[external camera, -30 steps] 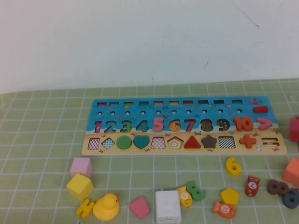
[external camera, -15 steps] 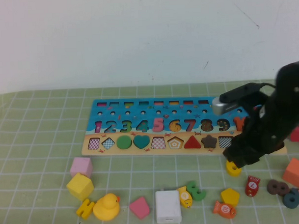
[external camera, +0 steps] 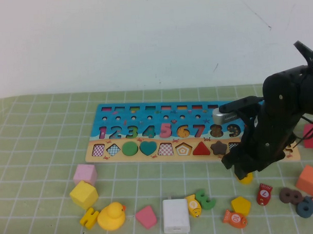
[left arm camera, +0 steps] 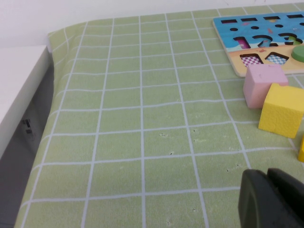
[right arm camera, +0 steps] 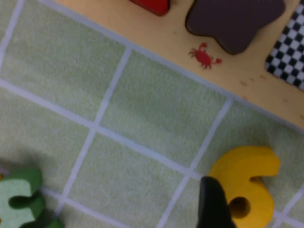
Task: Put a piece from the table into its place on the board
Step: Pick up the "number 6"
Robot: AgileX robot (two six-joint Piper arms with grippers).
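The number-and-shape board lies across the middle of the green mat. Its 6 recess holds no piece. A loose yellow 6 lies on the mat just in front of the board's right part, mostly hidden under my right arm. My right gripper hangs low over it, open. In the right wrist view one finger stands against the side of the 6; the other finger is out of frame. My left gripper is shut and empty, parked over bare mat at the left.
Loose pieces line the front: pink cube, yellow cube, duck, white block, green 3, yellow pentagon, red fish, brown 8, orange cube.
My right arm has come in from the right and moved leftwards and down over the yellow 6. The pieces and the board have not moved.
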